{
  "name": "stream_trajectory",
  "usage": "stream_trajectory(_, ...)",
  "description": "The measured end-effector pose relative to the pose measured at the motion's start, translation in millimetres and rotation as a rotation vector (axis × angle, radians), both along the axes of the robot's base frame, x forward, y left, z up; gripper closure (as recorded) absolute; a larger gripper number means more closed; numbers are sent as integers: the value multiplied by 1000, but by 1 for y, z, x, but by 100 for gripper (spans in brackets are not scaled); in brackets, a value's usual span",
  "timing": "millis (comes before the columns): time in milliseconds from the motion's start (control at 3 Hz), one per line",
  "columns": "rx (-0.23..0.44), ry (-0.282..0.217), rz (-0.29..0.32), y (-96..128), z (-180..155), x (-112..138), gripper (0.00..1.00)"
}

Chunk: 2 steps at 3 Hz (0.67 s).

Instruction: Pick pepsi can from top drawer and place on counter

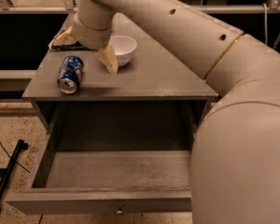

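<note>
Camera view: pepsi can [70, 74] lies on its side near the counter [158, 80] edge, claw [86, 51] spread wide and empty just behind it.
Any nudge from the arm could roll it off.

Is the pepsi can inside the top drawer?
No, the pepsi can lies on its side on the counter, beside the open gripper.
</note>
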<state>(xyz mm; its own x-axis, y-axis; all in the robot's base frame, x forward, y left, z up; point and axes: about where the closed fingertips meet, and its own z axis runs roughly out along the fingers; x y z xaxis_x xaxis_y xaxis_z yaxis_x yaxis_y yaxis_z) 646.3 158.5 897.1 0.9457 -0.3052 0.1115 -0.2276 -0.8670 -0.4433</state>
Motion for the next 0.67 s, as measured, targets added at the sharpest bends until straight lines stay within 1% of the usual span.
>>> stream_trajectory(333,101,12,-14,-27,55,8,0)
stream_trajectory(667,141,-8,-18,-27,76,12,0)
